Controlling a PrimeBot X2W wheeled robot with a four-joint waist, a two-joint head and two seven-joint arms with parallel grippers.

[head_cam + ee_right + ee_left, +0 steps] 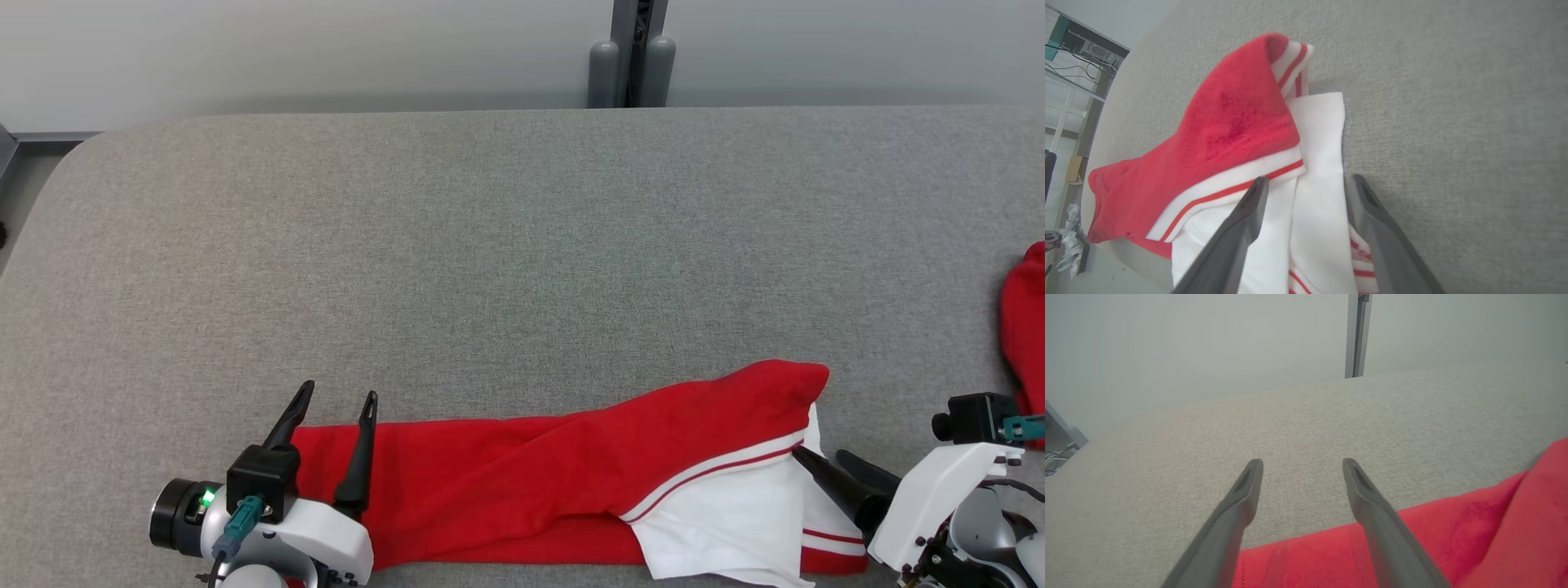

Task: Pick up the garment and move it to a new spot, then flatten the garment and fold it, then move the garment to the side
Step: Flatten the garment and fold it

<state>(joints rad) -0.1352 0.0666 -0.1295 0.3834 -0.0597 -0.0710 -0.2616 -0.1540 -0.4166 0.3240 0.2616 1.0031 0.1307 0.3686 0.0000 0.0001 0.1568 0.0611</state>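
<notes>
Head view. Shows the garment [531, 482] as a long band on the grey woven table [522, 245], close to the near edge, with its long axis from left to right. Finds the left gripper [340, 390] over the red left end and the right gripper [819, 452] at the white right end. Puts each arm nearest to its own end, and so probably calls for a grasp at both ends together. Shows both with fingers spread and nothing between them. Catches also another red cloth [1024, 318] at the far right edge, well apart.

Left wrist view. Looks along two dark tapering fingers, spread wide, tips over bare table. Places the red fabric under the fingers and to their right: soft, matt, with a stitched hem low in the view.

Right wrist view. Looks down along spread fingers over the white panel [1318, 163], thin and smooth, with red stripes. Shows the thicker, fleecy red part folded over it toward that view's left. Cannot tell whether the fingertips touch the cloth.
</notes>
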